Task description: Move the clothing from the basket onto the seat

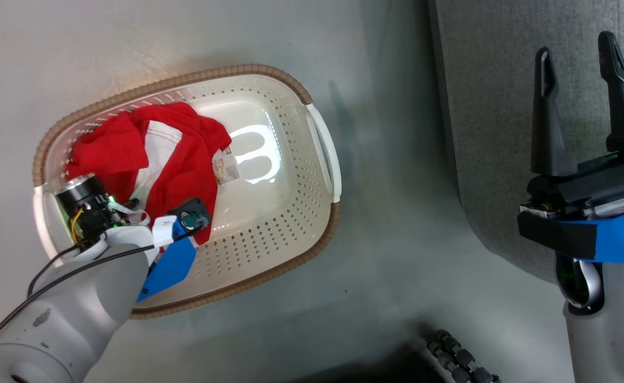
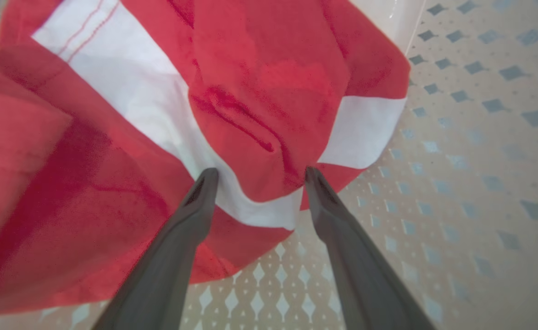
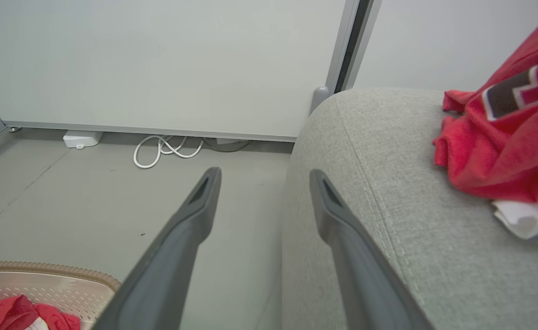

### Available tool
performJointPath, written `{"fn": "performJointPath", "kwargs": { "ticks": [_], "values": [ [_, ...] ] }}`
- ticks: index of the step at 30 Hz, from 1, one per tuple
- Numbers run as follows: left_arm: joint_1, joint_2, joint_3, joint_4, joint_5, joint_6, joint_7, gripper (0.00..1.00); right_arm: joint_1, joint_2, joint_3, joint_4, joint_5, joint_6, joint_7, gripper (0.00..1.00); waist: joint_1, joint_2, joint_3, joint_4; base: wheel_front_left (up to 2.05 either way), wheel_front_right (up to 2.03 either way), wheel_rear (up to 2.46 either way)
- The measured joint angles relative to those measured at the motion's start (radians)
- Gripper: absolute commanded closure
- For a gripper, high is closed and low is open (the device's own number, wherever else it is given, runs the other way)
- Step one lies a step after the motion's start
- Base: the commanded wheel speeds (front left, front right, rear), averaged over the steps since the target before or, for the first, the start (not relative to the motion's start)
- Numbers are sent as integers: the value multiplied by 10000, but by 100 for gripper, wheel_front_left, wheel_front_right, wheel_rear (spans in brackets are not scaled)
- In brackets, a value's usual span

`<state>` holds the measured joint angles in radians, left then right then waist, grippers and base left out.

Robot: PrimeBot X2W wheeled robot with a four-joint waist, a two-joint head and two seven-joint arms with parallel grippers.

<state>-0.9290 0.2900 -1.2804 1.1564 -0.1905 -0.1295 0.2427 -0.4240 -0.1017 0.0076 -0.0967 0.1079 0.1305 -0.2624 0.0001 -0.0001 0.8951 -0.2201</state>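
the clothing [image 1: 147, 154] is bright red and soft, with wide white stripes, all crumpled up. it lies inside the basket [image 1: 290, 175], on its 9 o'clock side in the head view. the basket is cream with little holes and a brown rim. a small sticker [image 1: 225, 169] sits on its bottom, just beside the cloth at 3 o'clock. the grey seat [image 1: 492, 133] is at 3 o'clock from the basket, a bit apart. another red piece [image 3: 493, 151] with a black and white mark lies on the seat. a white cord [image 3: 163, 149] lies on the floor by the wall. the left gripper [image 2: 259, 172] is down in the basket with its fingers apart. its tips are still a little above the cloth, and a red fold sits under them. the right gripper [image 1: 575, 45] is over the seat's edge, fingers apart, holding nothing.
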Motion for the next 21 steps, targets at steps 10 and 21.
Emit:
{"fn": "performJointPath", "kwargs": {
  "ticks": [10,21],
  "values": [
    [-561,-50,0,445,161,-2,17,0,-97,102,-31,-405,-15,0,0,0,0,0,839,-312,0,0,0],
    [-633,-399,0,800,546,-2,182,100,-121,121,-136,-531,-105,0,0,0,-1,0,973,-291,0,0,0]
  ]
}}
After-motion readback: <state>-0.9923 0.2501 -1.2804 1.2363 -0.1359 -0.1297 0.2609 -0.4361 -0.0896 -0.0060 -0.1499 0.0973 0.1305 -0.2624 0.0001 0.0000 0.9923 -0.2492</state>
